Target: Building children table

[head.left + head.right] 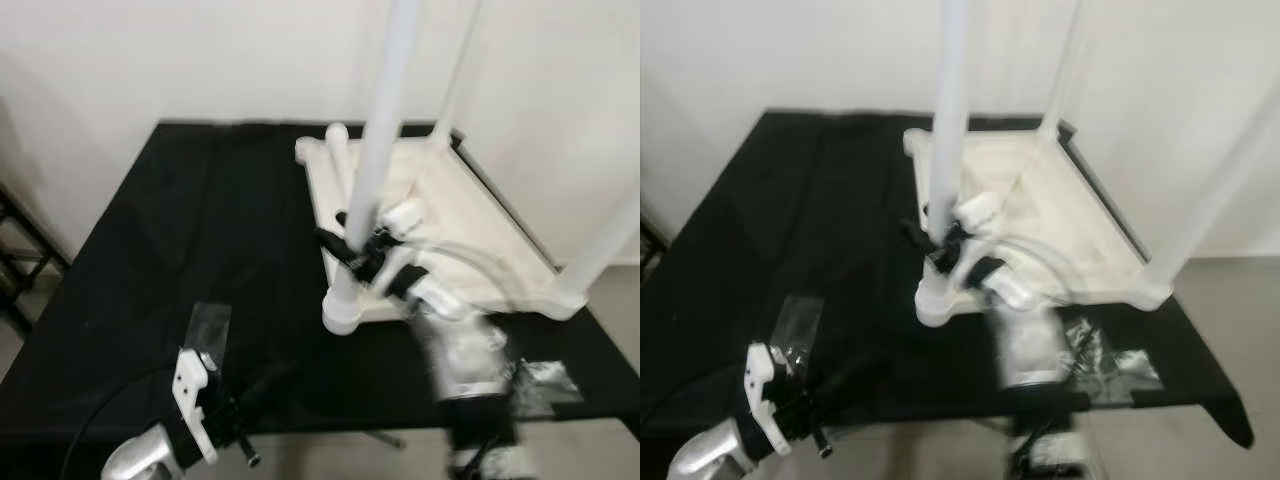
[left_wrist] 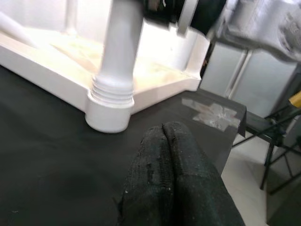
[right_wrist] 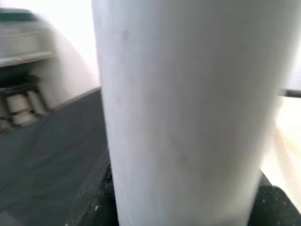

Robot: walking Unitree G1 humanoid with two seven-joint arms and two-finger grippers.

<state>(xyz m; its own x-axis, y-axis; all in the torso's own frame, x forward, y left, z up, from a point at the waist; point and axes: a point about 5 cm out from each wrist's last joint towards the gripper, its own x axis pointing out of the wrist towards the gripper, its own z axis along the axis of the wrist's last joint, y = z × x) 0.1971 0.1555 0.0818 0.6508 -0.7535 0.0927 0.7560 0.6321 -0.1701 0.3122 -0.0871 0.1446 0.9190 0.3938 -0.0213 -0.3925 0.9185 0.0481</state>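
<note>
A white children's table [image 1: 450, 215] lies upside down on the black cloth [image 1: 200, 230]. Three of its legs stand upright. The nearest leg [image 1: 375, 150] is seated in the front corner socket [image 2: 110, 101], where threads show at its base. My right gripper [image 1: 352, 245] is shut around this leg, low down, and the leg's white shaft [image 3: 188, 117] lies close between its fingers [image 3: 273, 207]. My left gripper [image 1: 262, 385] is shut and holds nothing. It hovers over the cloth near the front edge, left of the socket, with its fingertips [image 2: 164, 136] pressed together.
Strips of clear tape are stuck on the cloth at the front left [image 1: 210, 325] and front right [image 1: 545, 380]. A dark rack [image 1: 15, 260] stands left of the work table. A white wall rises close behind. The cloth's front edge stops well short of the floor.
</note>
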